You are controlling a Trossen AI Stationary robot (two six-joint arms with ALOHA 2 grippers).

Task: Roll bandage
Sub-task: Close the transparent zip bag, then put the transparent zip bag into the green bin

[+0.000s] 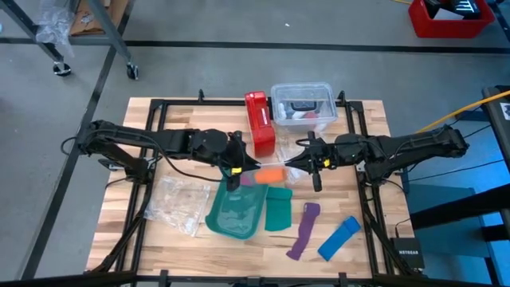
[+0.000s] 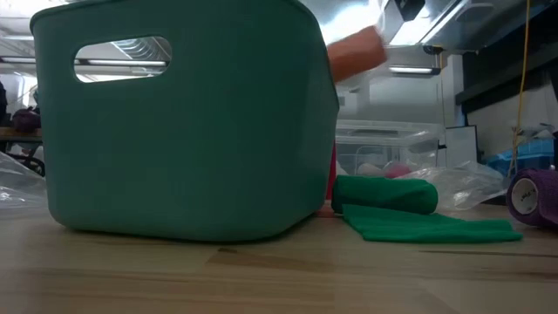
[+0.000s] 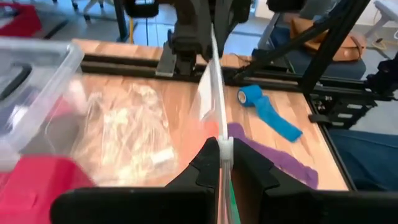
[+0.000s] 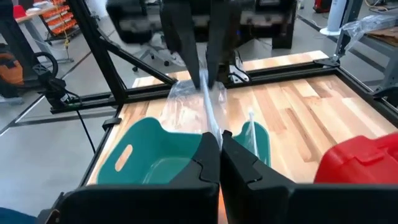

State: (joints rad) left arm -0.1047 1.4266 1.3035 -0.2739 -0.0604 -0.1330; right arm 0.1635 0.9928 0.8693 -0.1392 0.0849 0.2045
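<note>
Both arms are meeting over the middle of the table (image 1: pixel 167 247), holding the orange bandage (image 1: pixel 271 174) in a clear plastic wrapper stretched between them above the green bin (image 1: pixel 237 211). The left end effector (image 1: pixel 237 171) and the right end effector (image 1: pixel 307 166) are each pinching one end, fingers closed. From table height the bin is hiding most of it; only an orange blur is showing.

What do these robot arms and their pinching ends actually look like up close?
Both arms are dark, nearly black, built of slim jointed segments with black cables trailing along them. The left tool carries a small yellow marking. Each tool, like the right tool, ends in two flat, dark, angular fingers with matte surfaces.
</note>
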